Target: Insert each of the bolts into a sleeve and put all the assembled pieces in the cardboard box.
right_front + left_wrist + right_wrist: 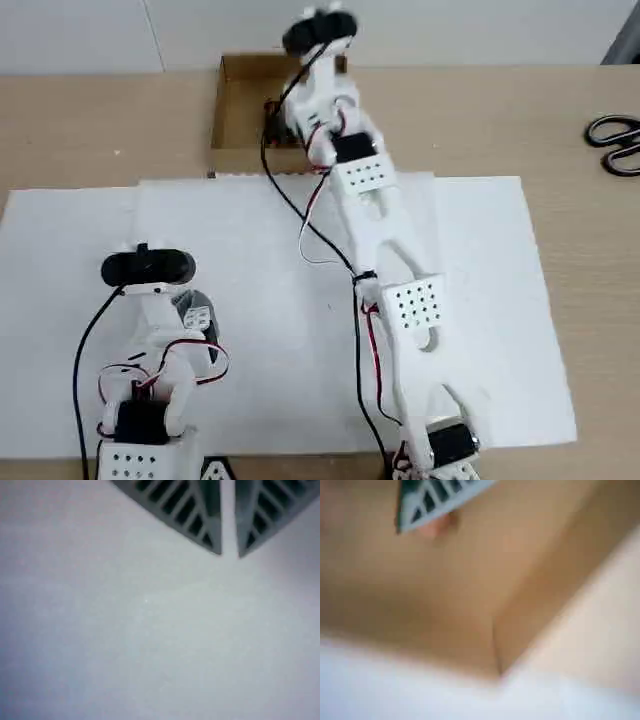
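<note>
So quick rundown: the cardboard box (240, 100) sits at 12 o'clock on the wooden table (100, 120), right at the far edge of the white paper sheet (250, 230) that covers the middle of the table. The right arm (385, 230) starts at abt 5 o'clock and stretches diagonally all the way up to 12, w/ the right gripper (283, 118) down inside the box. Its wrist cam is looking at the box's brown floor and a corner seam. Tbh can't tell if that gripper is open or closed. A small pinkish blob (437, 527) sits just beside it, way too blurry to say what it is.

The left arm (150, 400) is folded up at 7 o'clock, and the left gripper (229, 552) points down over bare paper. Its jaws are pretty much together, just a thin slit between them, nothing held.

Also a pair of scissors (615, 140) at 2 o'clock on the bare wood, well apart from both arms.
</note>
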`<act>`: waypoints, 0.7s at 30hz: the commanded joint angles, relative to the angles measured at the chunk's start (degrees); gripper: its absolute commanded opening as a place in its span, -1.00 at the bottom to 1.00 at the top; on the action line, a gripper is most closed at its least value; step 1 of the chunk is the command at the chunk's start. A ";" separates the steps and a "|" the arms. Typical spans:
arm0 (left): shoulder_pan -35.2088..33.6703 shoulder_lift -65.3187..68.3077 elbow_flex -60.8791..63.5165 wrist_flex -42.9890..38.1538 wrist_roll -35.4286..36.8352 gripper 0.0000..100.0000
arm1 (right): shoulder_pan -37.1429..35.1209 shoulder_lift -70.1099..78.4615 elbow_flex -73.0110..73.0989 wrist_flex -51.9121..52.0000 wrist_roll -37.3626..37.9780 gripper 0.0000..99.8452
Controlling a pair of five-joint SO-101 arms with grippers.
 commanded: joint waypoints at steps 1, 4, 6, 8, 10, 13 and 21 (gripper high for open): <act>0.00 -0.26 -0.22 -1.14 0.26 -0.99 | -0.22 -1.19 -5.89 4.18 0.35 -0.47; 0.00 -0.26 -0.22 -1.14 0.26 -0.99 | 0.13 -1.19 -9.14 7.96 0.35 -0.47; 0.00 -0.26 -0.22 -1.14 0.26 -0.99 | 0.66 -1.19 -11.87 11.12 0.26 -0.47; 0.00 -0.26 -0.22 -1.14 0.26 -0.99 | 1.10 -1.19 -15.03 15.69 0.26 -0.47; 0.00 -0.26 -0.22 -1.14 0.26 -0.99 | 1.36 -1.10 -18.02 21.32 0.26 -0.47; 0.00 -0.26 -0.22 -1.14 0.26 -0.99 | 1.71 -1.10 -22.24 29.58 0.26 -0.47; 0.00 -0.26 -0.22 -1.14 0.26 -0.99 | 2.51 -2.42 -25.58 44.97 0.26 -0.47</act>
